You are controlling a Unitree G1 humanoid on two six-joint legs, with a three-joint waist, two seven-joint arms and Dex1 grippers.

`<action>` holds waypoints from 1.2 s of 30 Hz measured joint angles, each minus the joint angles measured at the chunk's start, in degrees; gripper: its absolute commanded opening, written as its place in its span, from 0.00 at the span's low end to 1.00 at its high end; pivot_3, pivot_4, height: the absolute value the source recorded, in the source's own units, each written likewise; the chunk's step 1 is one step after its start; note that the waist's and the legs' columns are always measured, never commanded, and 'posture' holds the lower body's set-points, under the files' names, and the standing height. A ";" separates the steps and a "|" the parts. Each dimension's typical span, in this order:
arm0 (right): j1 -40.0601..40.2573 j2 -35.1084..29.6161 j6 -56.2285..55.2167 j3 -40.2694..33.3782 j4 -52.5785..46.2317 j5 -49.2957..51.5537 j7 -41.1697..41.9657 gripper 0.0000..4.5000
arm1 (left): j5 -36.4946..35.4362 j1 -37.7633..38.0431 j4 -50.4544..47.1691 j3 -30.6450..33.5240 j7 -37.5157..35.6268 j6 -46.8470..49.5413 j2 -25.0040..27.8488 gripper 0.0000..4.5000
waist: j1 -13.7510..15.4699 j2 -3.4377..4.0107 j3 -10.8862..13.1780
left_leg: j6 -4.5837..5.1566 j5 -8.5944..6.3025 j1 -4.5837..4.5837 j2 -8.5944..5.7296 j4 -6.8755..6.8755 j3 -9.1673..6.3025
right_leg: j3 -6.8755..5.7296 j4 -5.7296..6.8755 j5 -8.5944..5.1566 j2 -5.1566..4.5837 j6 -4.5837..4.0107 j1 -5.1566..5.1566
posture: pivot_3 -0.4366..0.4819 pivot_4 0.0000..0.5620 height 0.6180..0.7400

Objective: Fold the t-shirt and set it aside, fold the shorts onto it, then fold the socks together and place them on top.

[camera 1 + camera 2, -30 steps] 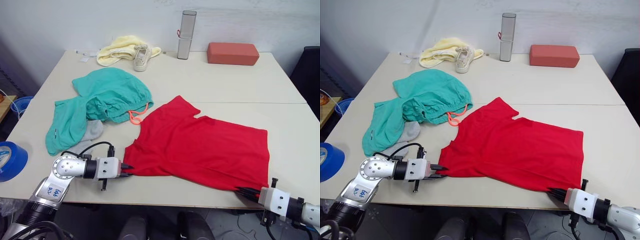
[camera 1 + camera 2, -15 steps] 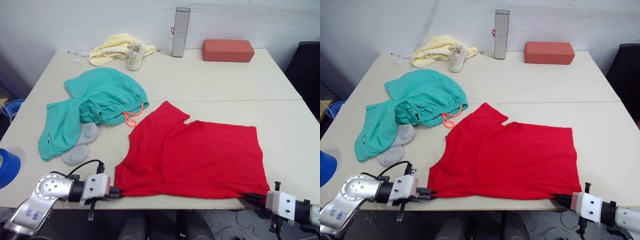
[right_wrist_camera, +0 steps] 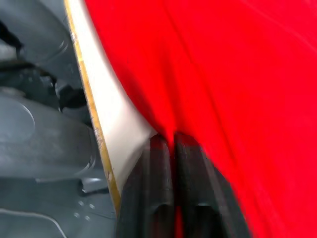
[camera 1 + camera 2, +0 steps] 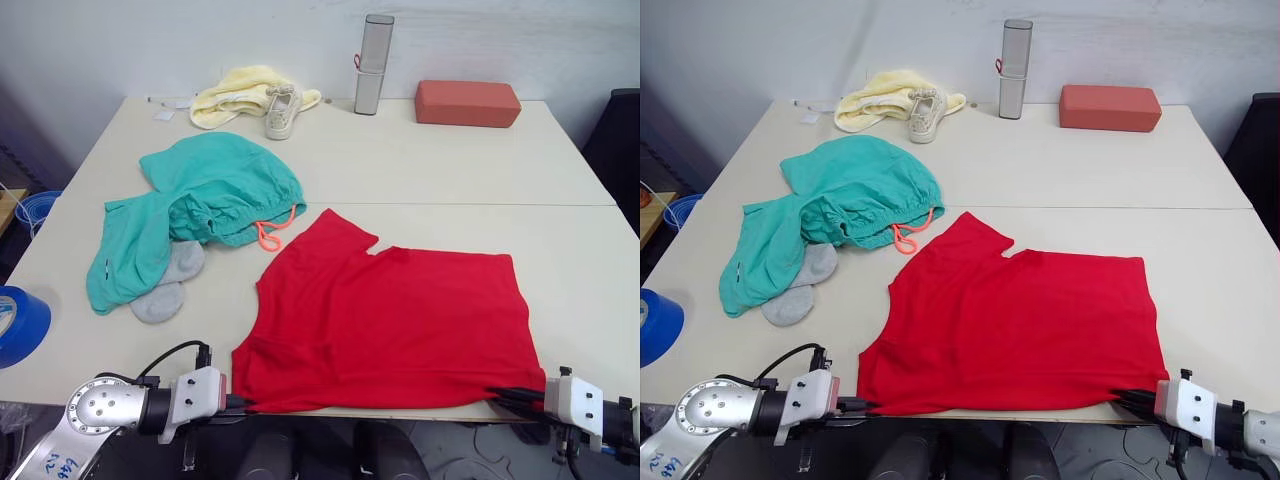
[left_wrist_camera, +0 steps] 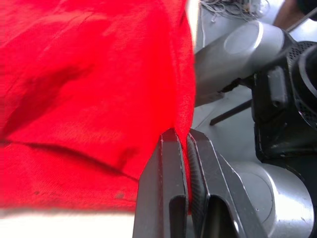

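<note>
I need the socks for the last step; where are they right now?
In the left eye view the grey socks lie on the table's left side, partly tucked under the teal shorts, left of the red t-shirt.

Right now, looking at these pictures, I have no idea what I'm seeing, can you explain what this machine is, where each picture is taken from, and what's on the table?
This is a humanoid robot with two arms, each ending in a two-fingered gripper. The two wide pictures come from cameras on its head, looking down at a table. The two close-ups come from cameras on its wrists.

The left gripper and the right gripper each pinch a near corner of the t-shirt, which lies spread at the table's near edge. To its left are the shorts, with the socks beside them. At the far edge sit a yellow cloth, a sneaker, a grey cylinder and a red block.
</note>
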 measured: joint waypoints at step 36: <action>-49.10 -0.92 38.42 2.95 26.56 3.05 -9.94 1.00 | -2.06 -67.96 53.86 -8.00 5.20 29.30 -19.50 0.99 | -0.09 -0.36 0.81 | -0.33 0.74 -1.44 -0.08 1.12 0.38 | -0.29 0.90 0.85 0.11 1.47 -1.21 | 0.48 0.27 1.00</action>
